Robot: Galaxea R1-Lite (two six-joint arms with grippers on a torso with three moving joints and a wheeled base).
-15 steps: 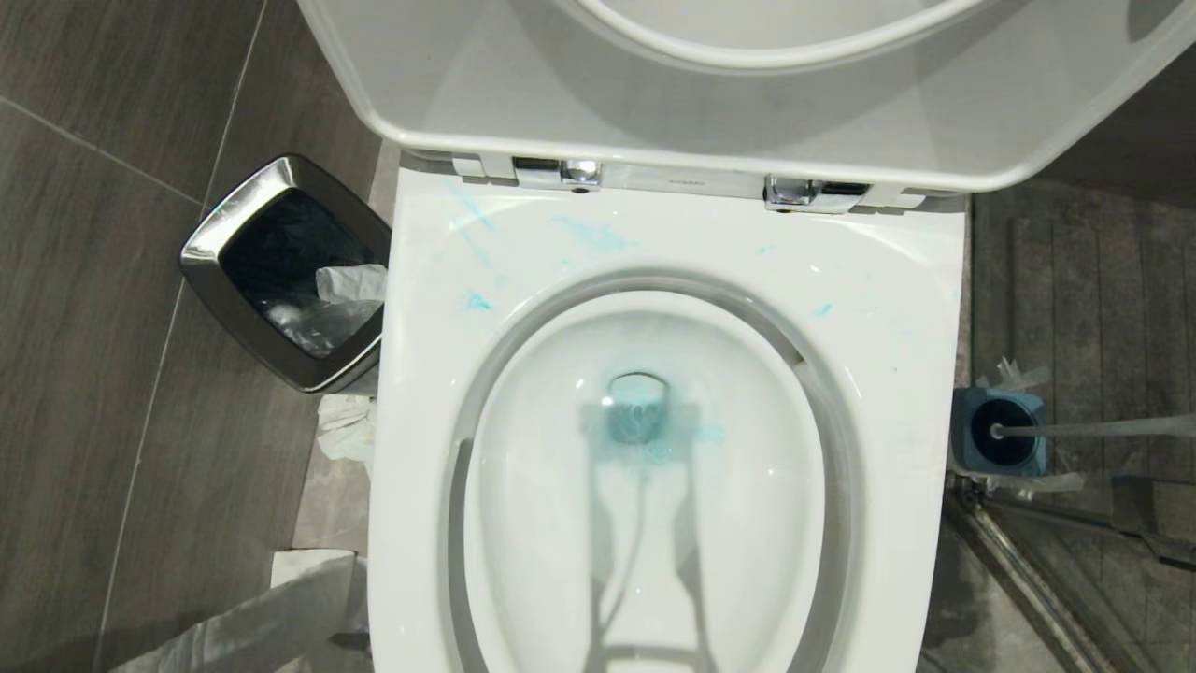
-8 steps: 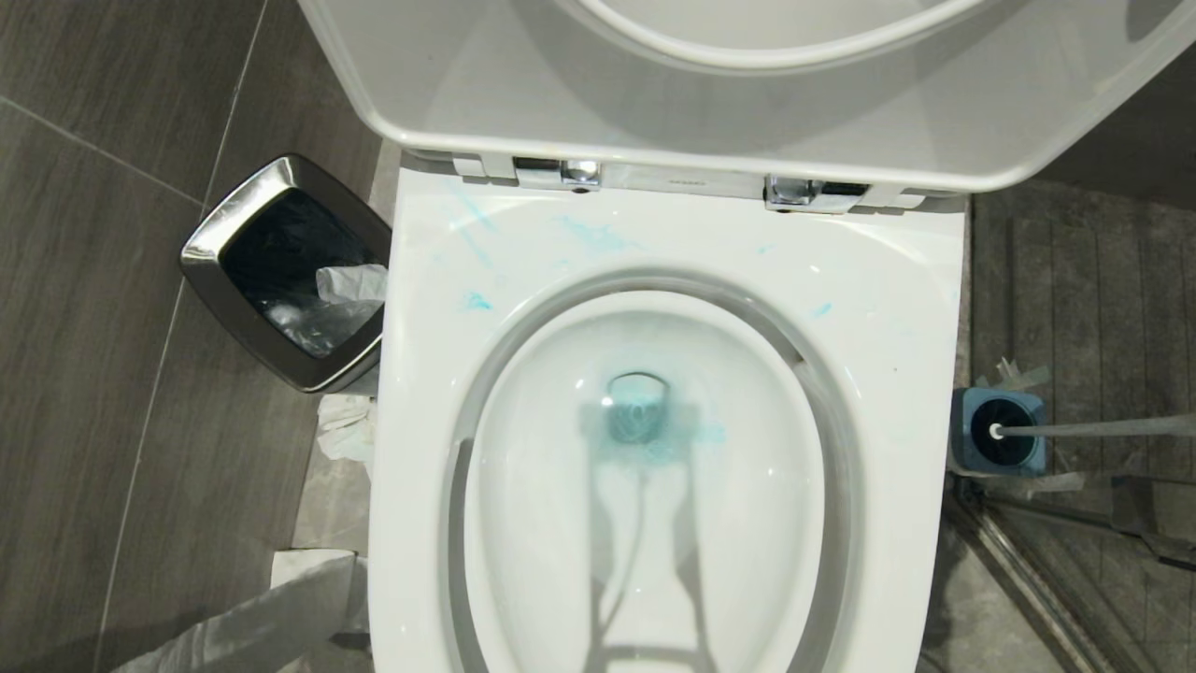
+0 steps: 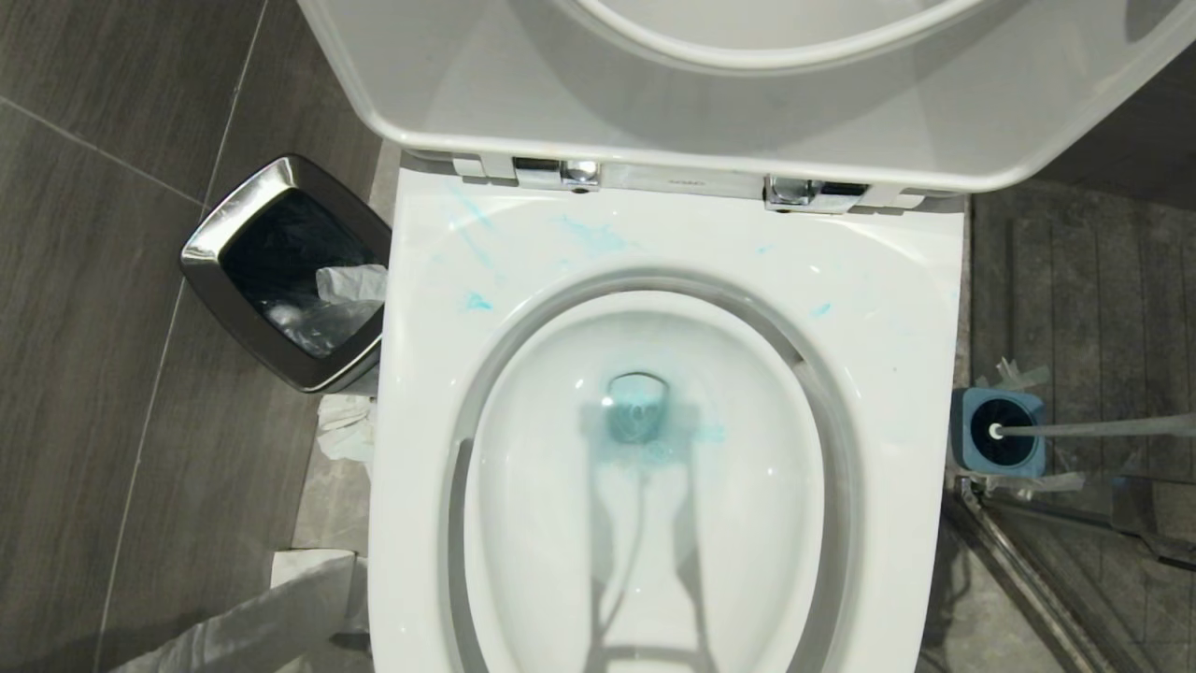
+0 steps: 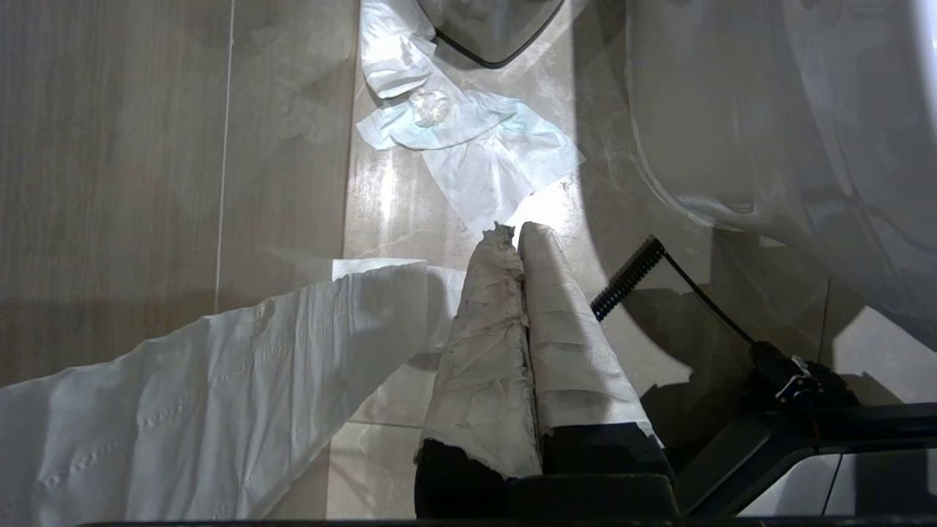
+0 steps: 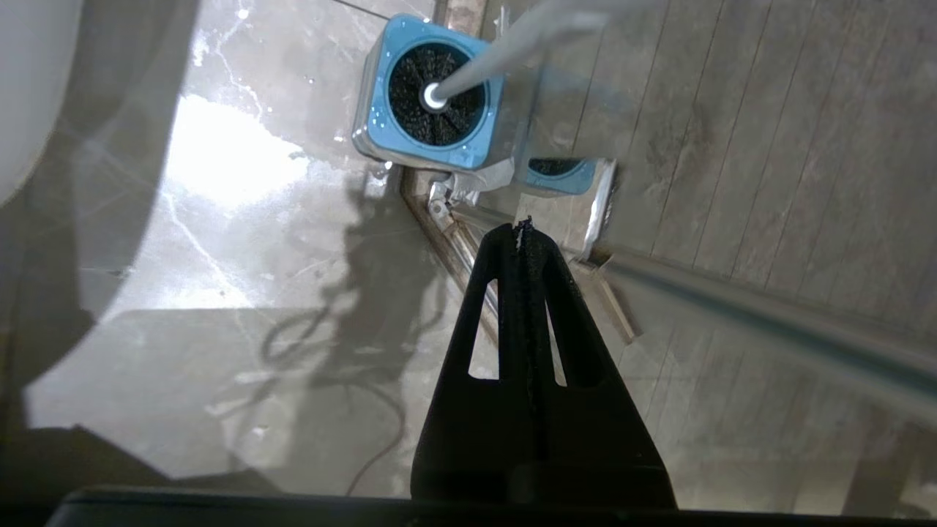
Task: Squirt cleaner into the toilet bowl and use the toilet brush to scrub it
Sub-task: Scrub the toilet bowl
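Light blue-teal cleaner already tints the water and streaks the rim of the glossy white ceramic toilet bowl, so scrubbing looks next. The black right gripper, jaws pressed together and empty, hangs above the grey-handled, black-bristled toilet brush in its blue square holder; it must open around the handle. The paper-wrapped left gripper is closed over glossy, possibly wet, marble floor strewn with white tissue.

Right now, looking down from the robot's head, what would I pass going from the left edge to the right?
Trash bin → crumpled tissue on the floor → toilet bowl with blue cleaner in its water → blue brush holder → toilet brush handle.
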